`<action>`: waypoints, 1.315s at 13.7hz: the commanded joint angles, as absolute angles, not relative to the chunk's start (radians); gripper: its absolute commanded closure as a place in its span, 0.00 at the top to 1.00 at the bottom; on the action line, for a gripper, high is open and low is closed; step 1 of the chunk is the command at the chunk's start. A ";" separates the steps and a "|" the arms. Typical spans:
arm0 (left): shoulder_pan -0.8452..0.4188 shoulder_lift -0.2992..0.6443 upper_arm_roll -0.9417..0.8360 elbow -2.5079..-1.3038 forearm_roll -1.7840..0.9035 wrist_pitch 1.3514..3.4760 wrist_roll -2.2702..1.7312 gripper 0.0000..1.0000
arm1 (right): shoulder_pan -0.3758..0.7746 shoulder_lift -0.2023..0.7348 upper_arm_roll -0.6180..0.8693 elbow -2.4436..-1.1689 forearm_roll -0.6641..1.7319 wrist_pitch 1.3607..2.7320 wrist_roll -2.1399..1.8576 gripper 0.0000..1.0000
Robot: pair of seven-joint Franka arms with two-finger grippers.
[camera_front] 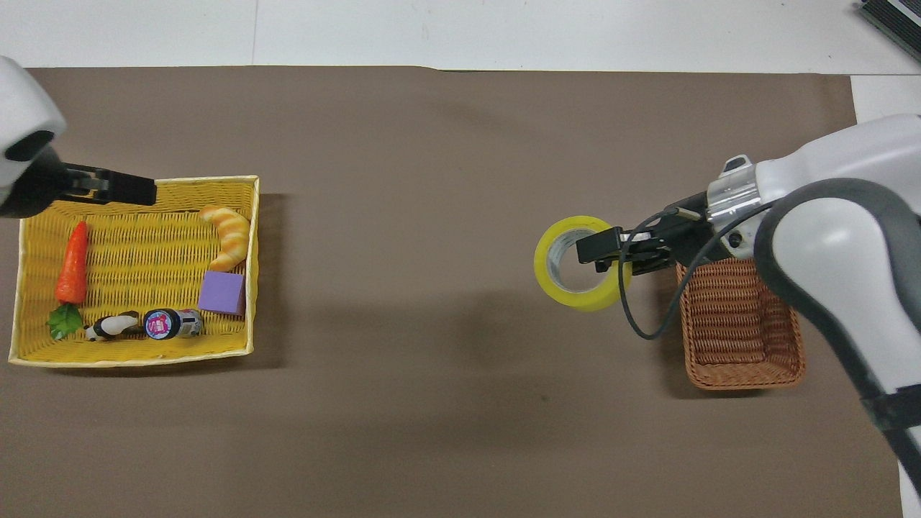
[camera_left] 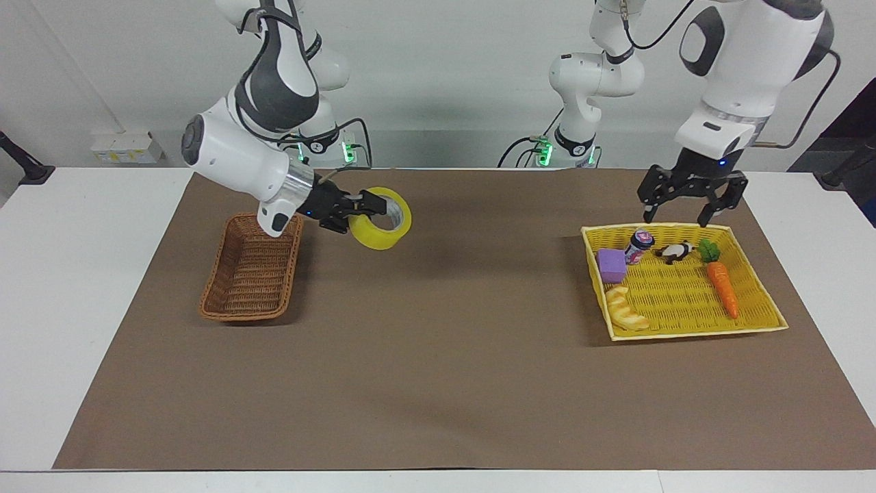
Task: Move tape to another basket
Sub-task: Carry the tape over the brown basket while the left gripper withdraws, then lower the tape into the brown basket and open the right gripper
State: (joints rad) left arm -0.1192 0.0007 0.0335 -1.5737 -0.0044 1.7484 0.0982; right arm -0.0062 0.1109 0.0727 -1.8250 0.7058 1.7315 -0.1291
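The yellow tape roll (camera_left: 380, 219) hangs in the air over the brown mat, close beside the brown wicker basket (camera_left: 252, 274). My right gripper (camera_left: 366, 205) is shut on the roll's wall, with one finger inside the grey-white core. In the overhead view the tape (camera_front: 581, 265) and right gripper (camera_front: 596, 250) sit just short of the wicker basket (camera_front: 741, 338), which holds nothing I can see. My left gripper (camera_left: 677, 216) is open and empty, raised above the yellow basket (camera_left: 698, 333).
The yellow basket (camera_front: 129, 360) holds a carrot (camera_left: 722, 286), a croissant toy (camera_left: 626, 309), a purple block (camera_left: 611, 265), a small can (camera_left: 639, 246) and a panda figure (camera_left: 676, 252). A brown mat (camera_left: 438, 356) covers the table.
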 commanded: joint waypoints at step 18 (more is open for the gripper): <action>-0.006 -0.071 0.034 -1.491 -0.015 1.465 0.144 1.00 | -0.259 0.034 0.069 -2.066 0.017 1.882 -0.308 0.00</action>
